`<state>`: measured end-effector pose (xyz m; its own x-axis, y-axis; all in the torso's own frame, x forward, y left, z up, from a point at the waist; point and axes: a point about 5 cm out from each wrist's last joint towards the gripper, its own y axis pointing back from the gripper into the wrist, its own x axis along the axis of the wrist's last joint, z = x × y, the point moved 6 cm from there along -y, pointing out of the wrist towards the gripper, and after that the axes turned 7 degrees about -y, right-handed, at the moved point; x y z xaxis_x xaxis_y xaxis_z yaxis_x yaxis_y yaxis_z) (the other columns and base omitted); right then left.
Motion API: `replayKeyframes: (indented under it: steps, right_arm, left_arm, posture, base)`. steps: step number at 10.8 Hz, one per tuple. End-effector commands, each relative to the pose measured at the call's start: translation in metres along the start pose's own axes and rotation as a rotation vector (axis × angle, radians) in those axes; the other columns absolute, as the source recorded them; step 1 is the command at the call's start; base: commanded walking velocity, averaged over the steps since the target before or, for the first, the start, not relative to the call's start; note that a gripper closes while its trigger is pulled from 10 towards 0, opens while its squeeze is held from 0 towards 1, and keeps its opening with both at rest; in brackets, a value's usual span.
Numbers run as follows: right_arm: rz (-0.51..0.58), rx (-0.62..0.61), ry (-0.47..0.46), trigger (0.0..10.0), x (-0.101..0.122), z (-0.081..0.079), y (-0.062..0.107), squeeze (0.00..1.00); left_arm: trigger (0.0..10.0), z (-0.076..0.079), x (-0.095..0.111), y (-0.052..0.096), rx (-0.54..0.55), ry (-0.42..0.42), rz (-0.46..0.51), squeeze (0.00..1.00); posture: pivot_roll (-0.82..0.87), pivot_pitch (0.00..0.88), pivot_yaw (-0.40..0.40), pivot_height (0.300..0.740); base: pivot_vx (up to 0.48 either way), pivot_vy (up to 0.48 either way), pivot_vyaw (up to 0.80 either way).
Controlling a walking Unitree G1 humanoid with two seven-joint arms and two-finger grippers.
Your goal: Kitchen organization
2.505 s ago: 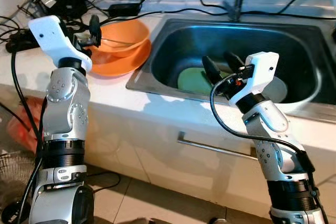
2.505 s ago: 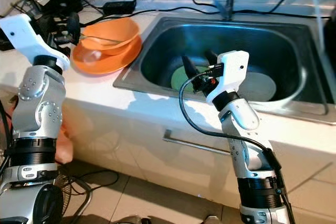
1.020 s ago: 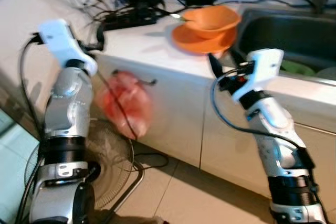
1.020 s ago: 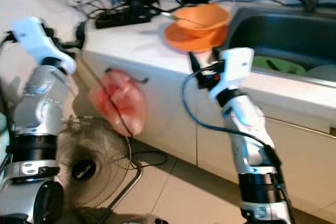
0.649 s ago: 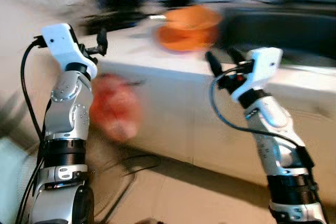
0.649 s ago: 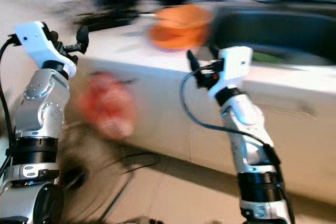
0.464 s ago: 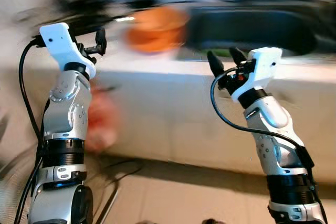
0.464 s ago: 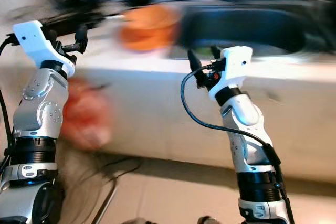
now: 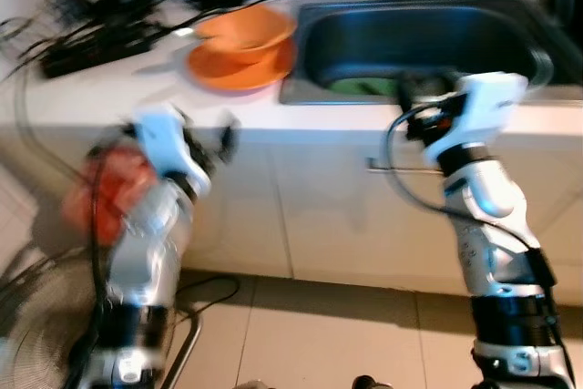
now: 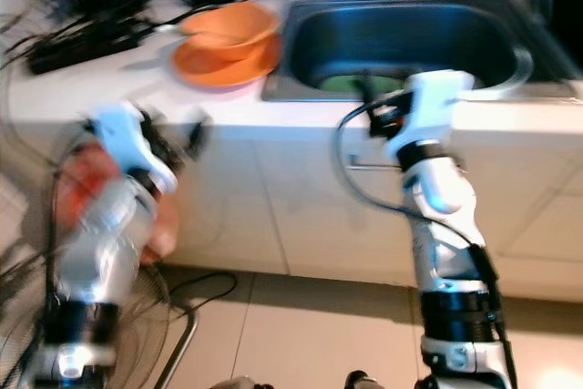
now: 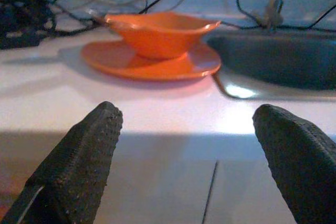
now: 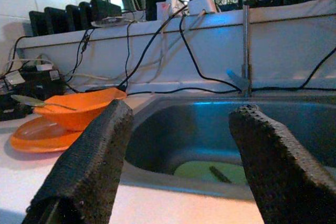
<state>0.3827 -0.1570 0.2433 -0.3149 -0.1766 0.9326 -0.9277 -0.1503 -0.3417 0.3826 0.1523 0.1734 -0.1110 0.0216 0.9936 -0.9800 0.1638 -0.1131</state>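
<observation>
An orange bowl (image 9: 244, 29) with a spoon (image 12: 31, 100) in it sits on an orange plate (image 9: 239, 66) on the white counter, left of the steel sink (image 9: 428, 38). A green plate (image 12: 210, 171) lies in the sink bottom. My left gripper (image 11: 186, 113) is open and empty, held just above counter height and facing the bowl (image 11: 157, 32). My right gripper (image 12: 184, 108) is open and empty at the sink's front rim, looking across the basin.
Black cables and a power strip (image 9: 91, 6) crowd the counter's back left. A red bag (image 9: 109, 193) hangs on the cabinet front beside my left arm. A floor fan (image 9: 36, 334) stands at the lower left. A faucet (image 12: 245, 30) rises behind the sink.
The camera has swung back toward the sink and the picture is blurred. My left arm has dropped from well above the counter to just above counter height. The right gripper stays raised and open.
</observation>
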Motion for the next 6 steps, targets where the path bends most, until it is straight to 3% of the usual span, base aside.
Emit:
replayKeyframes:
  steps: [1,4,6]
  right_arm:
    - [0.021,-0.009,0.012,10.0,0.005,0.001,-0.002,0.0]
    - [0.023,-0.013,0.016,10.0,0.002,0.0,-0.004,0.0]
    - [0.03,-0.004,0.008,10.0,0.003,-0.002,-0.005,0.0]
  left_arm:
    - [10.0,0.006,0.009,0.005,-0.023,-0.031,0.045,0.0]
    - [10.0,0.0,0.022,0.01,0.014,-0.045,0.101,0.0]
    - [10.0,-0.007,0.034,0.005,0.048,-0.034,0.123,0.0]
  posture:
    - [0.07,0.025,0.116,0.74]
    - [0.07,0.016,0.114,0.74]
    - [0.07,0.013,0.112,0.74]
  base:
    - [0.0,0.0,0.0]
    - [0.0,0.0,-0.7]
    - [0.0,0.281,-0.67]
